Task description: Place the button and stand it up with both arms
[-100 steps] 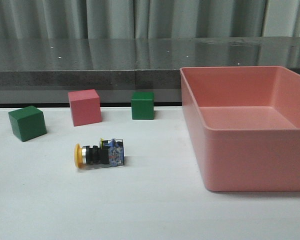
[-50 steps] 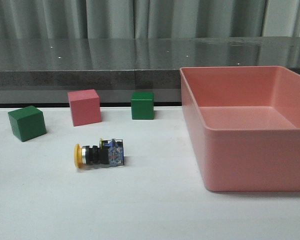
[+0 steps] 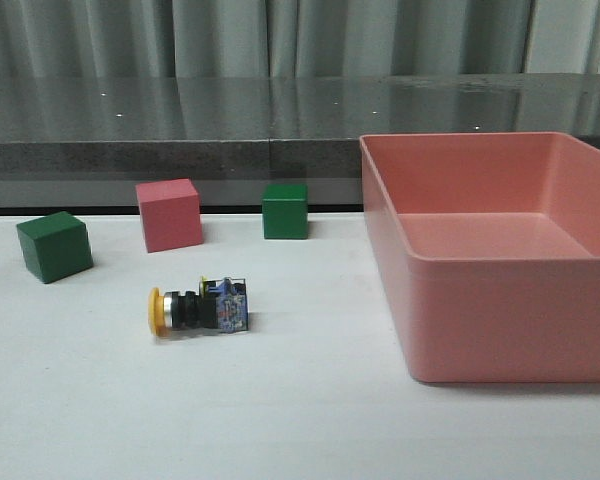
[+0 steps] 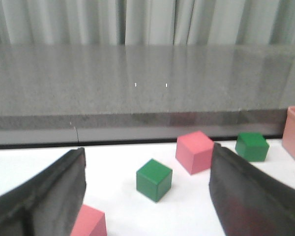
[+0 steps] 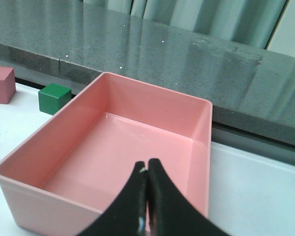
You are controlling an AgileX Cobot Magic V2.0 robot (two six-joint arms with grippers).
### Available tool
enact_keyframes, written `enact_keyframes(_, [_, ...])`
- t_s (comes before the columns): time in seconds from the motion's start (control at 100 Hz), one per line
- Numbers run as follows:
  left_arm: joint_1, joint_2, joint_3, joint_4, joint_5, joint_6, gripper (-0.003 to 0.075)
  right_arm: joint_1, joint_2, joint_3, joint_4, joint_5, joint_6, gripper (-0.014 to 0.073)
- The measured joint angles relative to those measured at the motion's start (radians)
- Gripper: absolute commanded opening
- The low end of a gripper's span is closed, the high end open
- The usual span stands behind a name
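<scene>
The button point(image 3: 198, 308) lies on its side on the white table, left of centre in the front view, with its yellow cap pointing left and its bluish base block to the right. Neither arm appears in the front view. In the left wrist view my left gripper point(image 4: 147, 149) is open with nothing between its fingers; a green cube point(image 4: 154, 179) sits on the table beyond them. My right gripper point(image 5: 147, 169) is shut and empty, hovering above the pink bin point(image 5: 203, 110). Neither wrist view shows the button.
The large pink bin point(image 3: 390, 250) takes up the right side of the table. A green cube point(image 3: 53, 246), a pink cube point(image 3: 168, 214) and another green cube point(image 3: 285, 210) stand behind the button. Another pink cube point(image 4: 88, 221) lies close to the left fingers.
</scene>
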Motion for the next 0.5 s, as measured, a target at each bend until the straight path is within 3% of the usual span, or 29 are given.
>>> enact_keyframes(0.2, [0.0, 0.348, -0.207, 0.0, 0.159, 0.015, 0.0416, 0.0, 0.0, 0.0, 0.0, 0.026, 0.0, -0.006])
enact_keyframes(0.35, [0.0, 0.547, -0.293, 0.0, 0.134, 0.017, 0.0371, 0.0, 0.0, 0.0, 0.0, 0.03, 0.0, -0.006])
enact_keyframes(0.5, [0.0, 0.695, -0.325, -0.132, 0.088, 0.017, 0.0364, 0.0, 0.0, 0.0, 0.0, 0.039, 0.0, -0.006])
